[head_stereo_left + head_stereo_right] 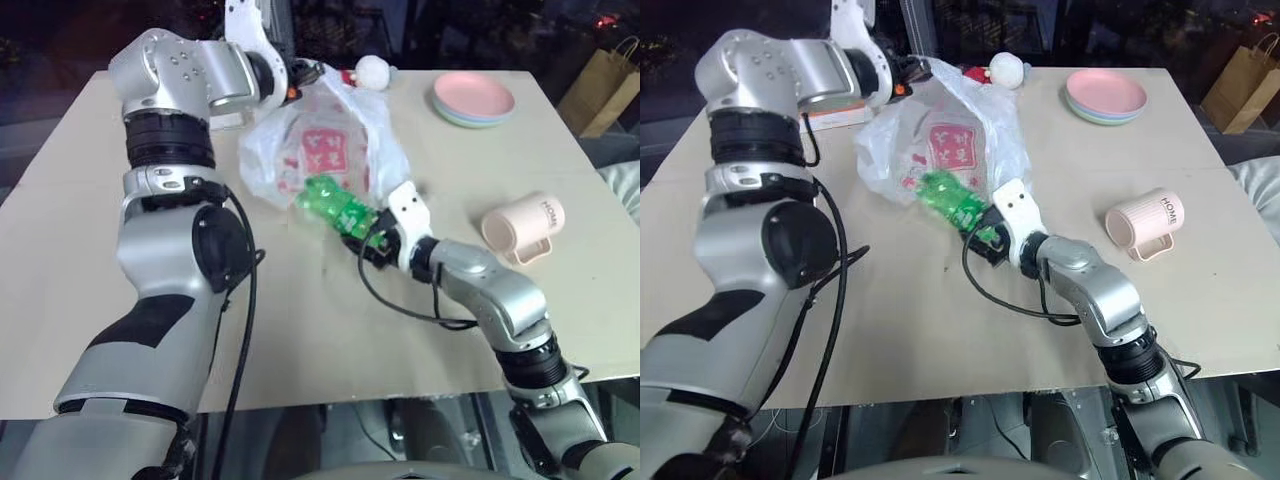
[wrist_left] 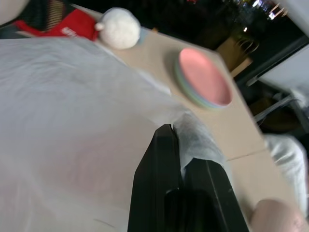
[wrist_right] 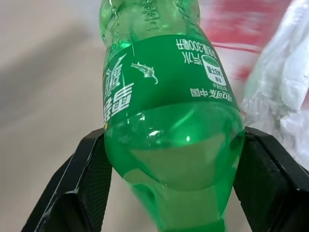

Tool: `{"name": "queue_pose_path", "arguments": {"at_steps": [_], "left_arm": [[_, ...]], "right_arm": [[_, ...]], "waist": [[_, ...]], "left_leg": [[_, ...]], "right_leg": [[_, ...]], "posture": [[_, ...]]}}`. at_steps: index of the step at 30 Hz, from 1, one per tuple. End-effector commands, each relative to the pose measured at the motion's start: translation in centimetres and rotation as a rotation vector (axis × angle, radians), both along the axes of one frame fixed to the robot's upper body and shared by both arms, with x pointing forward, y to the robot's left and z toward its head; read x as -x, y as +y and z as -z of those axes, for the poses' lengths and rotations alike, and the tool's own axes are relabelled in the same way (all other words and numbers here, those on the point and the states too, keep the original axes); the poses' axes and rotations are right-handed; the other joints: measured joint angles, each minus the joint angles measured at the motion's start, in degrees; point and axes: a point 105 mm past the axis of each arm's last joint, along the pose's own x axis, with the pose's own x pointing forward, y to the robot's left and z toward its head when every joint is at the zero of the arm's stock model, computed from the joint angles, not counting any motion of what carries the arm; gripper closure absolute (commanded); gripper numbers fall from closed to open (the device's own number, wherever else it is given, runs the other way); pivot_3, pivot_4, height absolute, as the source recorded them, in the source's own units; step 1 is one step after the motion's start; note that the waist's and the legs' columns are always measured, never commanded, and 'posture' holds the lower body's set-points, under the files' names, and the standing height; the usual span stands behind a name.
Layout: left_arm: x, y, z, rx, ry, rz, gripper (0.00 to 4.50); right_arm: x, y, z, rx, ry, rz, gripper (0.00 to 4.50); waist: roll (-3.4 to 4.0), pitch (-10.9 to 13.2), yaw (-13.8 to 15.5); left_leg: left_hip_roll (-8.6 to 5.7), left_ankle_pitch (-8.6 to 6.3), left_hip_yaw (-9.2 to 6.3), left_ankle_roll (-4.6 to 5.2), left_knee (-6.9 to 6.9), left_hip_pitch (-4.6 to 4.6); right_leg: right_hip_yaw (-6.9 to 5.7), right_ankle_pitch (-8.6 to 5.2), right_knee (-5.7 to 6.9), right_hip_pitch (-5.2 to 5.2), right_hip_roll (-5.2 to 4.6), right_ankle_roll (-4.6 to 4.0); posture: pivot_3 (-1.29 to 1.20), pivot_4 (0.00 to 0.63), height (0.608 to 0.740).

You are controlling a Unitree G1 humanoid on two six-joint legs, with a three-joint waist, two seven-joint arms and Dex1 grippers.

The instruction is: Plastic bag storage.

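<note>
Worktop (image 1: 300,340) of pale board carries everything, and the bag (image 1: 325,145) serves as landmark near its middle. Bag is thin, crinkly, translucent white plastic with red-pink print, heaped and partly lifted at its far upper edge. Left claw (image 2: 179,159) is clenched on a fold of that upper edge, its two black fingers pressed together with white film pinched between them. Right claw (image 3: 166,159) grasps a green bottle (image 1: 335,207), one black finger on each side of the bottle's body. Bottle lies tilted at the near edge of the bag, its far end touching or just inside the plastic; which of the two cannot be told. Beyond the bag, just beside its far edge, sits a white pompom (image 1: 373,71) with something red next to it. Farther right of the bag, well apart, rests a stack of plates (image 1: 473,98), pink on top. Right of the bag and nearer the front, a pink mug (image 1: 522,225) lies on its side. Brown paper bag (image 1: 601,87) stands off the worktop, far right of the plates.
</note>
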Motion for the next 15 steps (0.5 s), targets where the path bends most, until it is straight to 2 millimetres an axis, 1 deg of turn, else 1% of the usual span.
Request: {"name": "queue_pose_path", "arguments": {"at_steps": [1,4,6,8,10,15], "left_arm": [[2.9,-1.3,-1.1,-0.037,-0.028,0.156,4.50],[6.1,-3.3,0.0,-0.053,0.023,0.364,4.50],[7.2,-4.3,0.5,-0.044,0.022,0.453,4.50],[7.5,-4.9,1.0,-0.015,0.028,0.483,4.50],[7.6,-5.0,1.4,0.019,0.038,0.489,4.50],[7.4,-4.4,2.1,0.125,0.074,0.461,4.50]], "right_arm": [[-1.2,-0.3,-3.0,-0.067,-0.070,0.051,1.52],[-2.8,0.3,-2.7,-0.064,-0.049,0.076,1.52],[-3.6,0.9,-2.5,-0.063,-0.038,0.079,1.52],[-4.1,1.8,-2.4,-0.076,-0.025,0.059,1.52],[-4.7,2.5,-2.4,-0.091,-0.017,0.049,1.52],[-6.0,4.3,-2.8,-0.123,-0.022,0.032,1.52]], "waist": [[0.00,0.00,-0.18],[0.01,0.00,-0.41],[0.03,-0.02,-0.64],[0.03,-0.02,-0.50],[0.03,-0.02,-0.48],[0.03,-0.02,-0.48]], "left_leg": [[0.00,0.00,0.01,0.00,-0.01,0.00],[0.01,0.00,0.00,0.00,-0.03,0.03],[0.02,-0.01,0.04,0.01,-0.04,0.08],[0.02,-0.01,0.06,0.02,-0.04,0.13],[0.02,-0.03,0.04,0.05,-0.02,0.13],[0.02,-0.02,0.04,0.04,0.02,0.13]], "right_leg": [[0.01,0.00,0.00,-0.01,0.00,0.00],[0.03,0.00,0.06,-0.06,0.02,0.00],[0.08,0.00,0.11,-0.06,0.04,0.00],[0.11,0.00,0.17,-0.05,0.03,-0.01],[0.10,0.01,0.22,-0.06,0.03,-0.01],[0.13,0.01,0.42,-0.15,0.02,-0.02]], "posture": [[0.00,0.150,0.740],[0.00,0.150,0.740],[0.00,0.150,0.740],[0.00,0.150,0.740],[0.00,0.150,0.740],[0.00,0.150,0.740]]}}
